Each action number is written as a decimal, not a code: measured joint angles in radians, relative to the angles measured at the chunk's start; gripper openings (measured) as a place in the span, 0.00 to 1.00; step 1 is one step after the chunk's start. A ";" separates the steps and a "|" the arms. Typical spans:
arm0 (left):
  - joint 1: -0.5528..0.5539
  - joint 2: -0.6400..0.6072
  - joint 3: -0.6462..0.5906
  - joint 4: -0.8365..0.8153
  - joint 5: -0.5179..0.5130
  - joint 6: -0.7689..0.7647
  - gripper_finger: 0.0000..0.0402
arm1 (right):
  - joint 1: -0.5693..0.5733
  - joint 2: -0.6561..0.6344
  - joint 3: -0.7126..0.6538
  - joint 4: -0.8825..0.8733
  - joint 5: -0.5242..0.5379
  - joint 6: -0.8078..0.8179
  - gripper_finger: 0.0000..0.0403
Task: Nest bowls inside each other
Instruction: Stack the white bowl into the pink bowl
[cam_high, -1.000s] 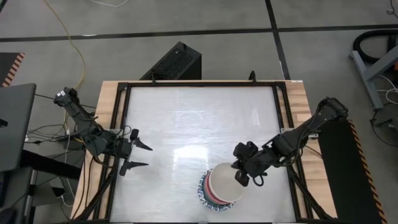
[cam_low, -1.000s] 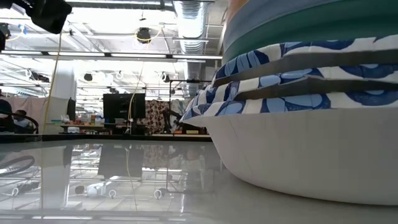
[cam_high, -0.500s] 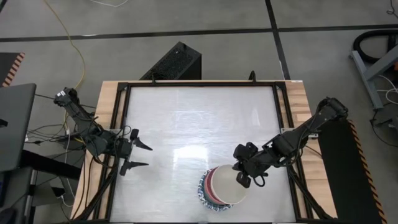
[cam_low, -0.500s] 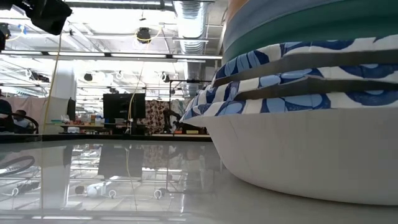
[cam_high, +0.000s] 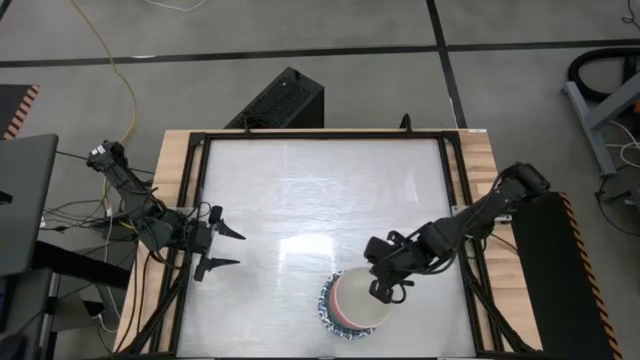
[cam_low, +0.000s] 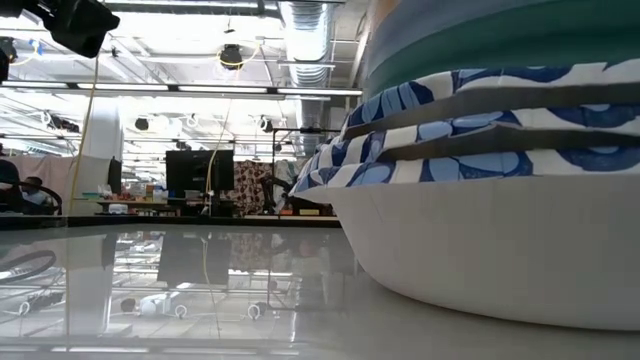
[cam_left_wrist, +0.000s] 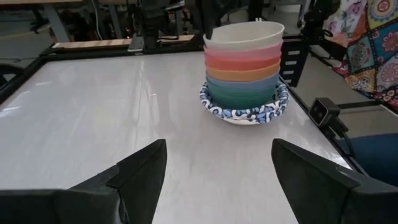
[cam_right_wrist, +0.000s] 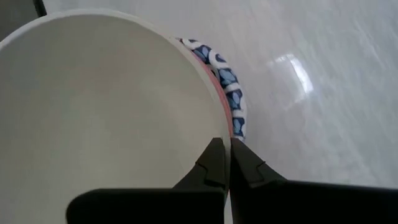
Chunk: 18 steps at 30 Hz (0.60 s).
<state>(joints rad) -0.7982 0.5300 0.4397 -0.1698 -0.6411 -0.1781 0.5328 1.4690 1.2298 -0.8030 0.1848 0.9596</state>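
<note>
A stack of nested bowls (cam_high: 355, 305) stands near the table's near edge, right of the middle. In the left wrist view a cream bowl (cam_left_wrist: 244, 36) tops pink, orange, blue and green ones. They sit in a white bowl with a blue patterned rim (cam_left_wrist: 242, 112), whose base rests on the table (cam_low: 480, 270). My right gripper (cam_high: 380, 293) is over the stack's right side, shut at the cream bowl's rim. My left gripper (cam_high: 240, 250) waits open at the table's left edge, its fingers (cam_left_wrist: 143, 168) wide apart and pointing toward the stack. My right gripper has the cream bowl's rim (cam_right_wrist: 217, 118) between its fingertips, one finger (cam_right_wrist: 208, 162) on the inner side and one on the outer side. The fingers slant down from the table's right. The bowl sits slightly tilted in the pink bowl below it.
Black frame rails (cam_high: 190, 200) run around the white tabletop. A small camera (cam_left_wrist: 323, 111) stands at the near right edge beside the stack, and a black box (cam_high: 285, 100) lies beyond the far edge. The tabletop's middle and far part (cam_high: 320, 190) are bare.
My right gripper has gone down and a little toward the table's left, tipping steeper, still shut. The cream bowl, shifted slightly toward the table's right half a second ago, now sits centred over the stack.
</note>
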 joint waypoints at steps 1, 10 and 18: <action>0.000 0.000 0.000 0.000 0.000 0.000 0.70 | -0.002 0.012 0.015 -0.010 0.000 -0.014 0.02; 0.000 0.000 0.000 0.000 0.000 -0.002 0.70 | -0.018 0.084 0.143 -0.091 -0.004 -0.079 0.03; 0.000 0.008 0.000 -0.001 0.005 -0.009 0.70 | -0.018 0.139 0.149 -0.104 -0.003 -0.074 0.07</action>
<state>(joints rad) -0.7979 0.5377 0.4397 -0.1703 -0.6365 -0.1867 0.5144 1.6077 1.3792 -0.9073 0.1814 0.8856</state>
